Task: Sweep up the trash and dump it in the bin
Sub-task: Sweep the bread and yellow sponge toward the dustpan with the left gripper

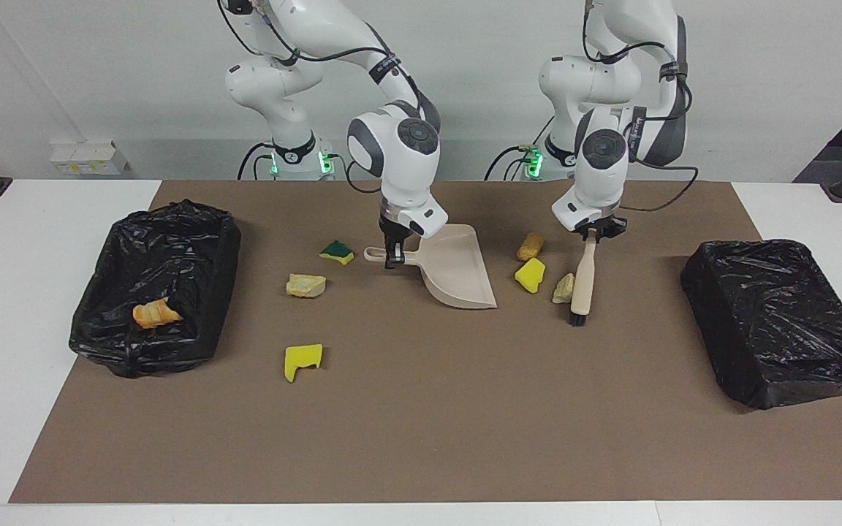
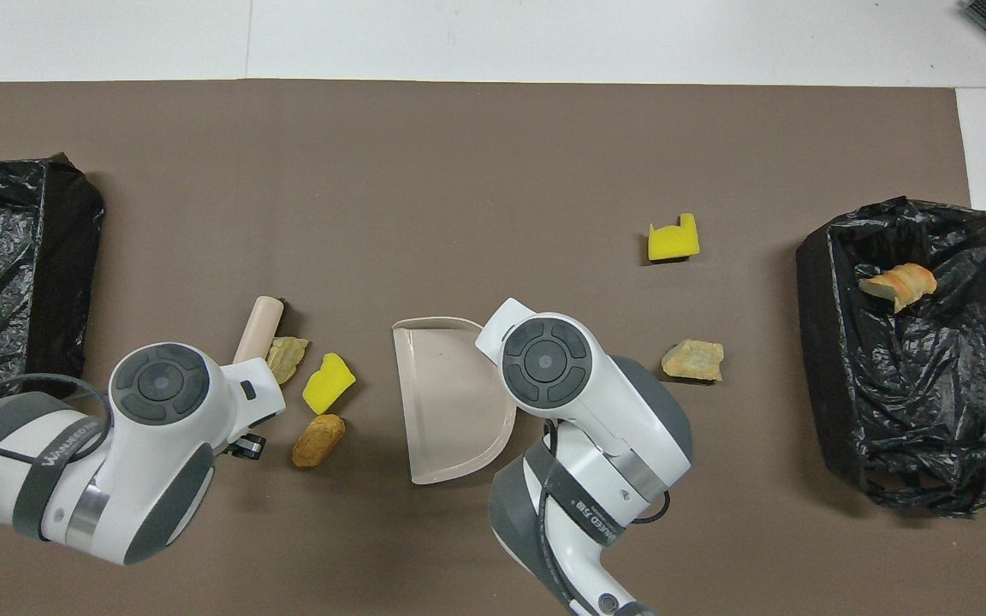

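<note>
You've got two bins, one at each end of the mat [image 1: 421, 438]. The bin at the right arm's end [image 1: 154, 285] has one scrap [image 1: 156, 314] lying in it. The bin at the left arm's end [image 1: 779, 318] sits well apart from everything else. Mid-table there's the dustpan [image 1: 457, 274], with its handle pointing toward the right arm's end. Three scraps sit between the dustpan and the brush [image 1: 583, 281]: the lump nearest the robots [image 1: 531, 246], a sponge chunk [image 1: 530, 275] just beside it, and a lump touching the brush [image 1: 563, 288]. Toward the right arm's end of the dustpan you've got a sponge [image 1: 337, 252], a lump [image 1: 305, 285], and a chunk farthest from the robots [image 1: 302, 361].
</note>
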`<move>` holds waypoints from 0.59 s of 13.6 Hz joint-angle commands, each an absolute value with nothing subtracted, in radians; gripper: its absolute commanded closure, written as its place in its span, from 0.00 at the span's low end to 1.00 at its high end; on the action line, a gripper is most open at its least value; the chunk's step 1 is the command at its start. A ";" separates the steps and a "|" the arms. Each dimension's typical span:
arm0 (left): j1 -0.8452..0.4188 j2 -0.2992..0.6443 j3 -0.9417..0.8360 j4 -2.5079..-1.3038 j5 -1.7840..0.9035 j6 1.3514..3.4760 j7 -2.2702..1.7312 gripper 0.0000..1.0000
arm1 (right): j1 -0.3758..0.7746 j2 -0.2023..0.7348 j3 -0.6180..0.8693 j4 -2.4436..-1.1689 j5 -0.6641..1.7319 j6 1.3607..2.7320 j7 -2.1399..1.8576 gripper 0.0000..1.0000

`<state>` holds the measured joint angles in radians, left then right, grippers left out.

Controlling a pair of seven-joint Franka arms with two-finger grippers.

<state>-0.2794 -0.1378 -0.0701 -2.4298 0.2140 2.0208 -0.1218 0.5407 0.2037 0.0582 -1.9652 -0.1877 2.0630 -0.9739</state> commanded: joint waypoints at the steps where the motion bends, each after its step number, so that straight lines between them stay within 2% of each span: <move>1: -0.360 -0.198 -0.055 -2.474 0.094 1.956 -0.250 1.00 | 0.519 0.173 0.064 -2.006 -0.212 2.075 -1.023 1.00; 8: -0.509 -0.195 -0.057 -2.454 -0.237 1.972 -0.485 1.00 | 0.496 0.173 0.063 -2.008 -0.212 2.074 -1.057 1.00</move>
